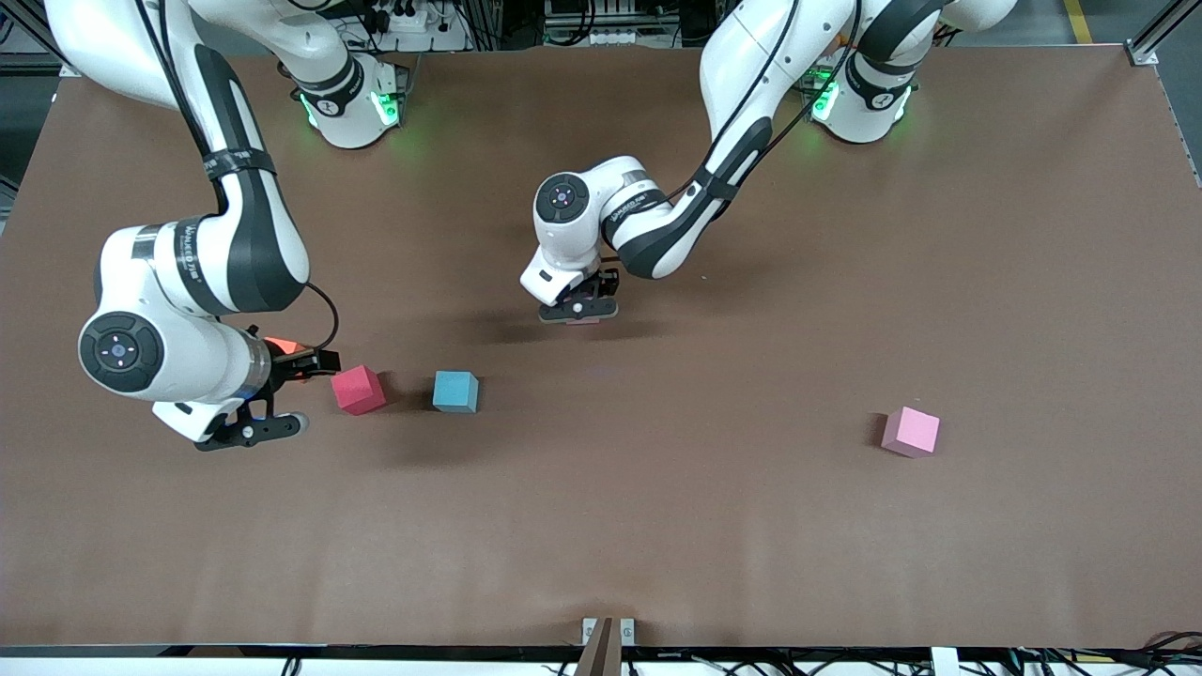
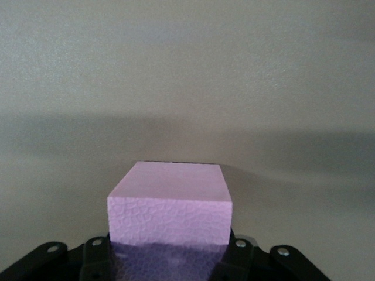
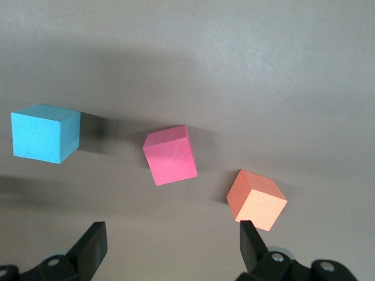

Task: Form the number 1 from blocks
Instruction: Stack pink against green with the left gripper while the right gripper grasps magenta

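In the left wrist view a purple block fills the gap between the jaws of my left gripper, which is shut on it. That gripper hangs low over the middle of the table and hides most of the block in the front view. My right gripper is open and empty, over bare table toward the right arm's end. An orange block lies beside one fingertip. A red block and a light blue block sit beside each other. No yellow or green block shows.
A pink block lies alone toward the left arm's end of the brown table, nearer the front camera than the other blocks. The right arm's gripper partly hides the orange block in the front view.
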You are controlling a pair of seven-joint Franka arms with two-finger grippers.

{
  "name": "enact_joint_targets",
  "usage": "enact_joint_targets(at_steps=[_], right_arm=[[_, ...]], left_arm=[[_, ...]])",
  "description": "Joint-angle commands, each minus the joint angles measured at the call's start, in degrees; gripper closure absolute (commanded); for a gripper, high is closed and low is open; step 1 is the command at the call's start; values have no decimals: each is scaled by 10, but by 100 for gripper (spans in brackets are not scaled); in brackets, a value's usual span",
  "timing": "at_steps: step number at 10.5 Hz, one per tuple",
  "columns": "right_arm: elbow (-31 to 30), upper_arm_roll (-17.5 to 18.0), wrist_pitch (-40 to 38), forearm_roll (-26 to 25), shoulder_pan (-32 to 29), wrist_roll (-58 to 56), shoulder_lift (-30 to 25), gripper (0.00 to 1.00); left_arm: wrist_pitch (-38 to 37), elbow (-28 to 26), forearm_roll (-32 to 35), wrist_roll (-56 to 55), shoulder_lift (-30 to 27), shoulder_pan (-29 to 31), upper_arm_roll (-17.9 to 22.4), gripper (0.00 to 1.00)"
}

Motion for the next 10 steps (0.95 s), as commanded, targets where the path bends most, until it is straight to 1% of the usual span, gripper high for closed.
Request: enact_joint_targets(at_steps=[1,3,5,6,7,8,10], right_arm=[[21,4,-13,-2,-5,5,25,0],[14,4,-14,-3,-5,-5,67,0],[11,5,-7,5,-12,-62,86,0],[10,5,4,16,-7,-71,97,0],[2,6,23,20,-4,-71,104,0],[-20,10,58,20,-3,-74,104,0],[-46,11,94,20,-7,-120,105,0]], left_arm=[[-4,11,-15,-3,5,-8,4,100],[-4,9,-22,-5,5,-14,4,100],[-4,8,-42,-5,6,-23,4,100],[-4,8,-42,-5,6,-24,4,90],[-4,7,-43,-7,6,-24,4,32],[-4,7,-41,-19,6,-24,4,0],[-5,7,-41,-20,4,-26,5,0]])
